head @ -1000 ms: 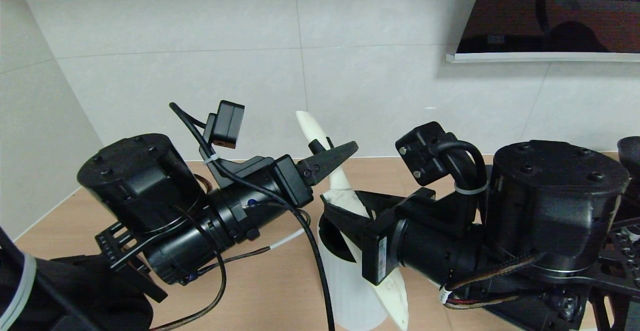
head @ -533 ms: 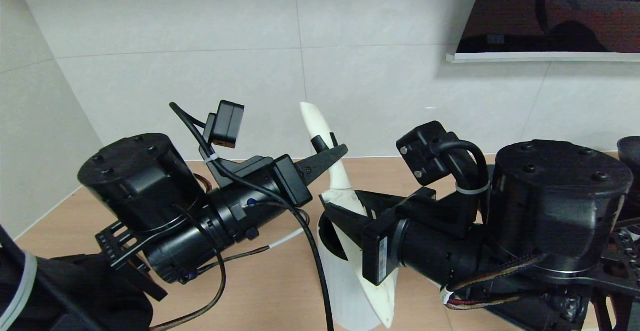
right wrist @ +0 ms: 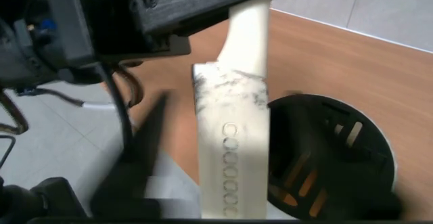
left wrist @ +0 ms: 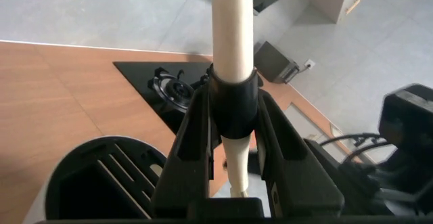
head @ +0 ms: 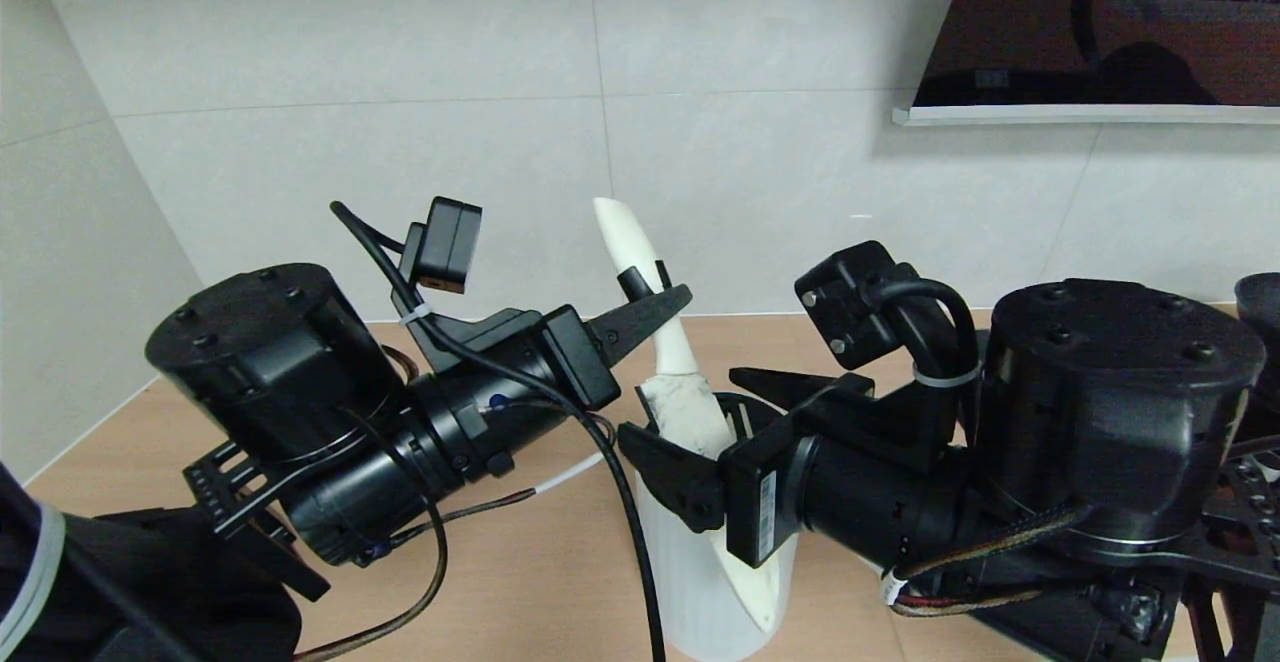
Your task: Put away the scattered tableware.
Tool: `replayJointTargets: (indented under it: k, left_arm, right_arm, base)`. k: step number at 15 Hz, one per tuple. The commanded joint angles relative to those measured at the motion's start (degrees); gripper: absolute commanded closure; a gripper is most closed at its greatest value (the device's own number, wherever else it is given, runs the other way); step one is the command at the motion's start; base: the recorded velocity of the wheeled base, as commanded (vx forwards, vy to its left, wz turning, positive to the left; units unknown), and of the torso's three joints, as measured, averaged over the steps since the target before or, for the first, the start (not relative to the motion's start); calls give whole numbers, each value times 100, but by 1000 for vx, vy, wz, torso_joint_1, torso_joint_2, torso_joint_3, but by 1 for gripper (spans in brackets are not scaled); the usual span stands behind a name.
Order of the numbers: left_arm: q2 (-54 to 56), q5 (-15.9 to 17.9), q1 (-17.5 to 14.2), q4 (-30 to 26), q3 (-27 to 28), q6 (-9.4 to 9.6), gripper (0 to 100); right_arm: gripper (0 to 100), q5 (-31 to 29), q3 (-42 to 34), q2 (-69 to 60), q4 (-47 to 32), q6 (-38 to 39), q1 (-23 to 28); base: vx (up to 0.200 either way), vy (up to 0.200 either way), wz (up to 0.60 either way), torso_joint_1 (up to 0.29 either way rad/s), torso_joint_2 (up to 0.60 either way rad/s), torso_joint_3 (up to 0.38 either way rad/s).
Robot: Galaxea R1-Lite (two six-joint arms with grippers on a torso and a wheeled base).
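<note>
A second ago the right gripper [head: 685, 407] is clamped on the blade of the white knife [head: 622, 237]. Now its fingers stand spread, one at each edge of the blade, and I cannot tell whether either one touches it. In the head view the knife stands a little steeper than before. Its handle end sits slightly higher, toward 12 o'clock, and its blade tip is drawn up from the lower edge of the picture. The left gripper [head: 655, 292] has shifted a little toward 9 o'clock with its arm. It pinches the knife's handle between both fingers, and the left wrist view shows those fingers pressed tight around the round handle [left wrist: 232, 28].

The white holder [head: 700, 592] stands on the wooden counter [head: 520, 562] at 6 o'clock in the head view, directly below the two grippers. It is a white cylinder with a black slotted insert [left wrist: 108, 176]. The blade hangs point down over the holder, its lower part showing in front of the holder's white wall. Whether the tip is inside the opening I cannot tell. In the right wrist view the blade [right wrist: 233, 156] lies beside the holder's dark opening [right wrist: 331, 149].

The blade carries a grey marbled patch near the handle and a row of small oval marks, with no writing that can be read. A small white sticker [head: 765, 517] on the right wrist bears print too small to read.
</note>
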State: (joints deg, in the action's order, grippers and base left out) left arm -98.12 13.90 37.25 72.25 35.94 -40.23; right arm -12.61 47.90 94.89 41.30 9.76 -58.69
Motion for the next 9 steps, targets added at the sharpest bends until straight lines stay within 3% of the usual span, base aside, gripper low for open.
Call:
replayJointTargets:
  k: [1,7,9]
  left_arm:
    - [39,-1,1,8,1,-2,100]
    - [-23,34,1,465,-96,-2,100]
    - [39,25,-78,439,-105,419,100]
  right_arm:
    - [0,-5,0,-15,9,-1,6]
    - [0,-5,27,-278,1,-10,358]
    - [0,4,97,-472,-17,-54,947]
  base:
    - [0,0,0,0,0,0]
    - [0,0,0,0,0,0]
    - [0,0,0,0,0,0]
